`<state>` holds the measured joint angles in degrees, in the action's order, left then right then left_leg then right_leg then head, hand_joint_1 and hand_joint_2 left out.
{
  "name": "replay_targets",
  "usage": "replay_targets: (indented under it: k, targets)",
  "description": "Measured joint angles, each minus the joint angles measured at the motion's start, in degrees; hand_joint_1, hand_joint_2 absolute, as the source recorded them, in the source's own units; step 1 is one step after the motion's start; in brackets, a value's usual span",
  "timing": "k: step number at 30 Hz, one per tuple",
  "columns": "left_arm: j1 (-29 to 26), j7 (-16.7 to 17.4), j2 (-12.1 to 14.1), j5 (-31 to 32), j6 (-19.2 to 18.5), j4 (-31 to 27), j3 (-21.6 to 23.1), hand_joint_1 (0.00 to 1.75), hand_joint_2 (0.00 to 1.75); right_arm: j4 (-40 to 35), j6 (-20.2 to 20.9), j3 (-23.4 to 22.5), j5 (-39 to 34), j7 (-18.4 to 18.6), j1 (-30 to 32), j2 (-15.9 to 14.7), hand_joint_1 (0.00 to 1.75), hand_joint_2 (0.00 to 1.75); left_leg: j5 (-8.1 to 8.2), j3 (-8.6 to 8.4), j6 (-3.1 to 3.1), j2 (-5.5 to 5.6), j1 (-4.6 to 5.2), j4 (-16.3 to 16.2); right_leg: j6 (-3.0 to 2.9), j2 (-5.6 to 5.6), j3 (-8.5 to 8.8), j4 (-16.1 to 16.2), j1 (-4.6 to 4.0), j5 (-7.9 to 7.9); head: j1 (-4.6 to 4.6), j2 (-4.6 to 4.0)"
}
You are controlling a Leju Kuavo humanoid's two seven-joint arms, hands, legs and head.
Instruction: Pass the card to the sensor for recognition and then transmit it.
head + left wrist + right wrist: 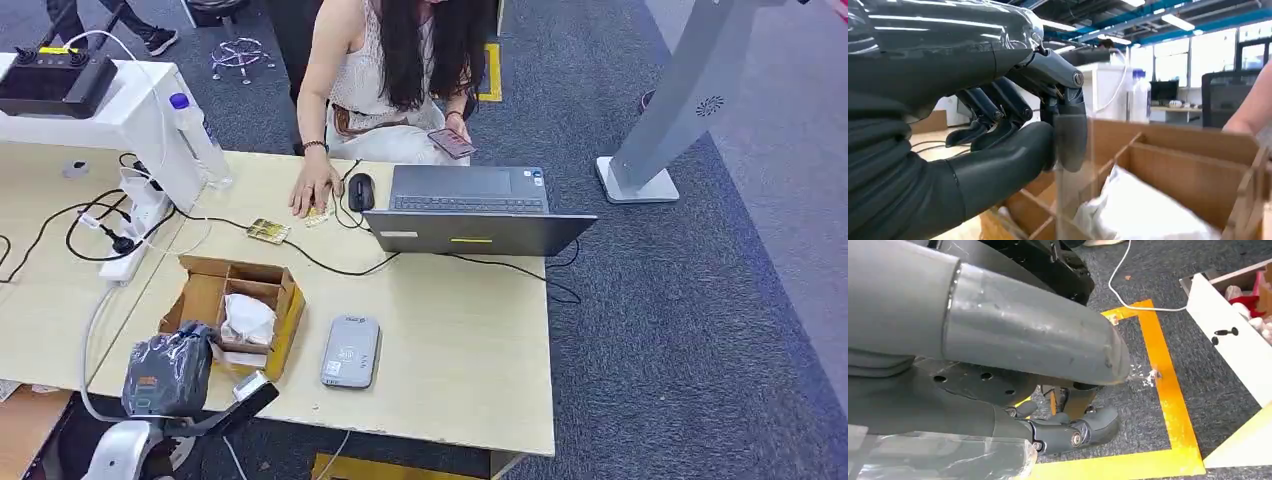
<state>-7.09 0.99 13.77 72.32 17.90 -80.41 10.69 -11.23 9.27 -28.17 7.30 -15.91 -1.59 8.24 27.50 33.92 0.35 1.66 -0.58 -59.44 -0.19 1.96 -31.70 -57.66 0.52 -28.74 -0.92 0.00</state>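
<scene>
Left robot hand (1013, 130) right up close, thumb and a dark finger pinching the card (1071, 200) by its top edge, the other fingers curled behind. Card hanging down flat and upright, pale and half see-through, just over the near corner of the cardboard box (1198, 165), above the dividers and beside the white bag (1128, 210) lying inside. Looks thin, light and stiff, probably slick plastic: easy to lift, easy to let swivel or slide out of a two-point pinch. Best held by one short edge, as now, leaving the broad face free to present. Grey sensor (350, 351) flat on the tabletop (460, 340), just beside the box on the robot's right, near but not touching. Next move likely a short carry across and a level pass of the face close over the reader. Right robot hand (1068, 432) hanging low over floor and yellow tape, holding nothing visible; cannot tell whether spread or closed. Person's hand (312, 190) resting on the far edge, near the laptop (470, 205).
</scene>
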Motion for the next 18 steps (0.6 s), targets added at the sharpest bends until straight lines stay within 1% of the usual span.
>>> replay_targets:
  k: [3,8,12,18]
  targets:
    - [-0.4,-1.0,-0.2,0.4,1.2,-3.0,0.0,1.75,1.75,0.0,0.0,-0.2,0.0,-0.3,0.0,0.0,0.00,0.00,0.00,0.00,0.00,0.00,0.00,0.0,0.00,0.00,0.00,0.0,0.00,0.00,0.02,0.00]
    - [-0.7,-1.8,-0.2,-0.1,1.5,-8.2,0.0,1.75,1.75,0.0,0.1,-0.6,0.1,-0.5,0.0,0.0,0.00,0.00,0.00,0.00,0.00,0.00,0.00,0.0,0.00,-0.01,0.00,0.0,0.00,0.00,0.00,0.00]
    - [-0.6,-2.7,-0.2,-0.8,2.4,-11.2,0.0,1.75,1.75,0.0,0.1,-0.9,0.3,-0.5,0.0,0.0,0.00,0.00,0.00,-0.01,0.00,0.00,0.00,0.0,0.00,-0.01,-0.01,0.0,0.00,0.00,0.00,0.00]
    - [2.2,-3.7,-0.2,-1.3,2.8,-14.3,0.0,1.75,1.75,0.0,0.3,-1.3,0.7,-0.5,0.0,0.0,0.00,0.00,-0.01,-0.02,0.00,0.02,0.00,0.0,-0.01,-0.03,0.02,0.0,0.00,0.01,0.02,0.00]
